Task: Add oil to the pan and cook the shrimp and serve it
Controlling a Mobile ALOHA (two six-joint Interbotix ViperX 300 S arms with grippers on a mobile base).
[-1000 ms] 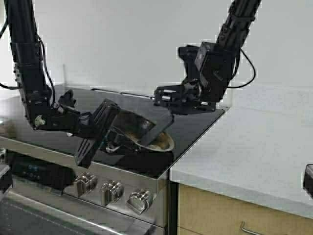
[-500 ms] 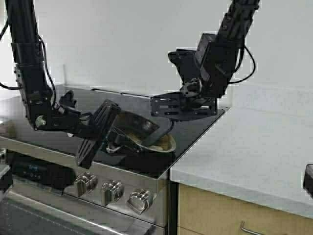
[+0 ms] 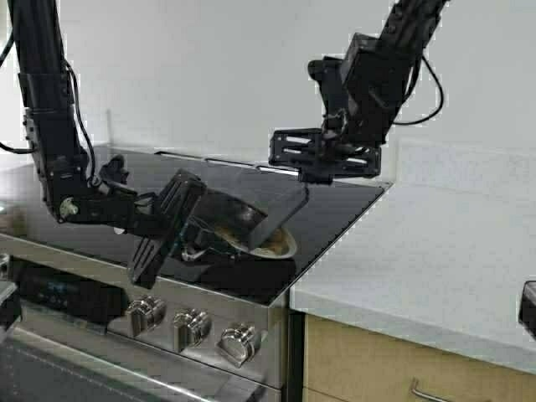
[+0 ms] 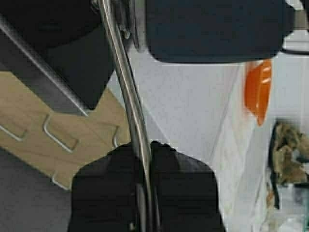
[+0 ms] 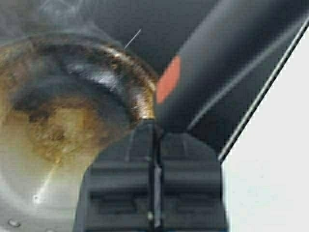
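Gripping the short metal handle, the left tool (image 3: 186, 219) tilts the round brown-stained steel pan (image 3: 243, 228) at lower centre on the black stovetop (image 3: 335, 205)—rigid, heavy, hot (best held by that handle). The right tool (image 3: 322, 155), pressed together on a thin blade, hovers above.

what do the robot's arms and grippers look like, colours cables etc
Both arms are matte black and boxy, built of jointed segments. The left gripper has wide, ribbed flat fingers; the right gripper shows slotted black finger plates. Thin black cables loop along both arms.
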